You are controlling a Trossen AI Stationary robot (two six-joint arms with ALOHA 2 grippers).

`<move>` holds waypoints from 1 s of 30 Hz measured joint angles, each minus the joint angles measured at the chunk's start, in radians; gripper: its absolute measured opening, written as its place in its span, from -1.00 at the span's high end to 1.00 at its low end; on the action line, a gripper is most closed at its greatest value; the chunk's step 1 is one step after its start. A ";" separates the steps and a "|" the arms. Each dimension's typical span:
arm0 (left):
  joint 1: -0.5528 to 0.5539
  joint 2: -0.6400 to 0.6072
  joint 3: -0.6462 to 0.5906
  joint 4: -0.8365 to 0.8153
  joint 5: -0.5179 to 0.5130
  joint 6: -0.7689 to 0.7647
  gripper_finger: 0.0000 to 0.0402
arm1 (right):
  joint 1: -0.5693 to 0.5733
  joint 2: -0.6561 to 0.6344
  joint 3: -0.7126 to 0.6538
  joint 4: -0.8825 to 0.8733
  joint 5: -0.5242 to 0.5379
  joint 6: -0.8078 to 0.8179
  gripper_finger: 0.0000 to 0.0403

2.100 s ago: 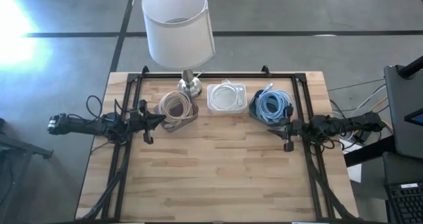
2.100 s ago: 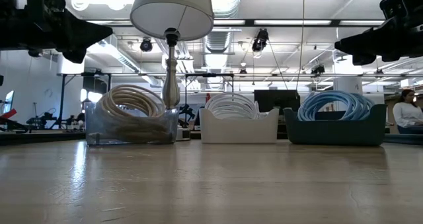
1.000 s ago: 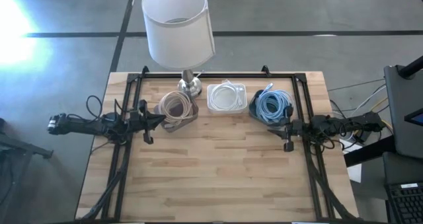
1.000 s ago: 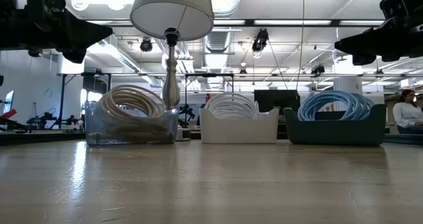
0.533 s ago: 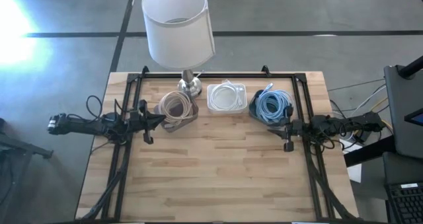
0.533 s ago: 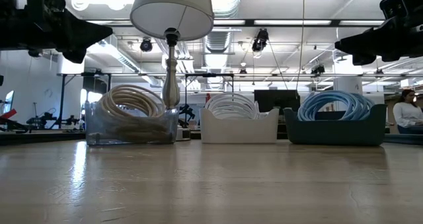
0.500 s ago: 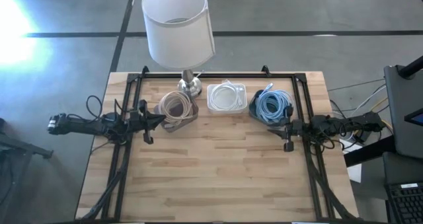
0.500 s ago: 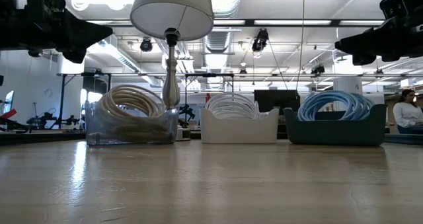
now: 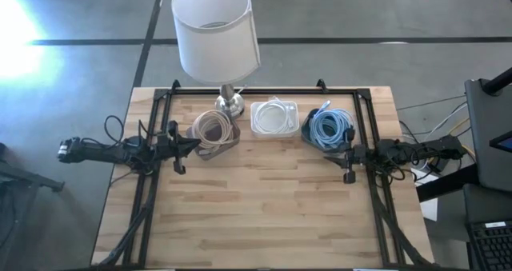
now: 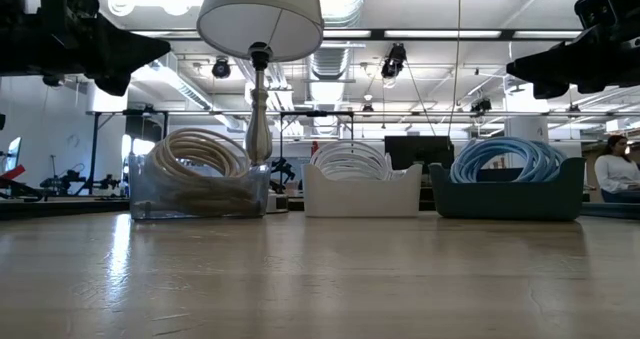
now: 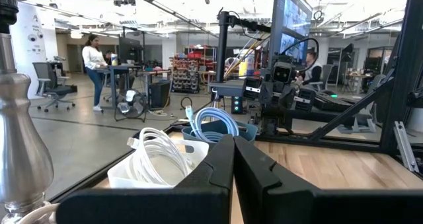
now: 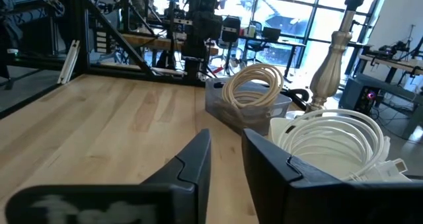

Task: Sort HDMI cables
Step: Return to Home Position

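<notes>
The HDMI cables lie coiled in three bins in a row at the table's far side. Beige coils (image 9: 213,129) fill a clear bin (image 10: 195,197), white coils (image 9: 274,116) a white bin (image 10: 362,193), and light blue coils (image 9: 330,127) a dark blue bin (image 10: 508,195). My left gripper (image 9: 195,144) hovers level at the table's left, just beside the clear bin, shut and holding nothing (image 11: 233,155). At the table's right, my right gripper (image 9: 333,152) hovers level by the blue bin's near side, with a narrow gap between its fingers (image 12: 226,146) and nothing in it.
A lamp with a white shade (image 9: 216,29) stands on its metal base (image 9: 230,103) behind the clear and white bins. A black frame (image 9: 264,89) borders the table. Bare wood (image 9: 256,207) stretches across the near half of the table.
</notes>
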 joint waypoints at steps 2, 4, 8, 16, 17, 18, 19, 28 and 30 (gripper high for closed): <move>0.000 0.000 0.000 0.000 0.000 0.000 0.94 | 0.000 0.000 0.000 0.000 0.000 0.000 0.57; 0.000 0.000 0.000 0.000 0.000 0.000 0.94 | 0.000 0.000 0.000 0.000 0.000 0.000 0.56; 0.000 0.000 0.000 0.000 0.000 0.000 0.94 | 0.000 0.000 0.000 0.000 0.000 0.000 0.55; 0.000 0.000 0.000 0.000 0.000 0.000 0.94 | 0.000 0.000 0.000 0.000 0.000 0.000 0.61; 0.000 0.000 0.000 0.000 0.000 0.000 0.94 | 0.000 0.000 0.000 0.000 0.000 0.000 0.62; 0.000 0.000 0.000 0.000 0.000 0.000 0.94 | 0.000 0.000 0.000 0.000 0.000 0.000 0.63; 0.000 0.000 0.000 0.000 0.000 0.000 0.94 | 0.000 0.000 0.000 0.000 0.000 0.000 0.64; 0.000 0.000 0.000 0.000 0.000 0.000 0.94 | 0.000 0.000 0.000 0.000 0.000 0.000 0.63; 0.000 0.000 0.000 0.000 0.000 0.000 0.94 | 0.000 0.000 0.000 0.000 0.000 0.000 0.62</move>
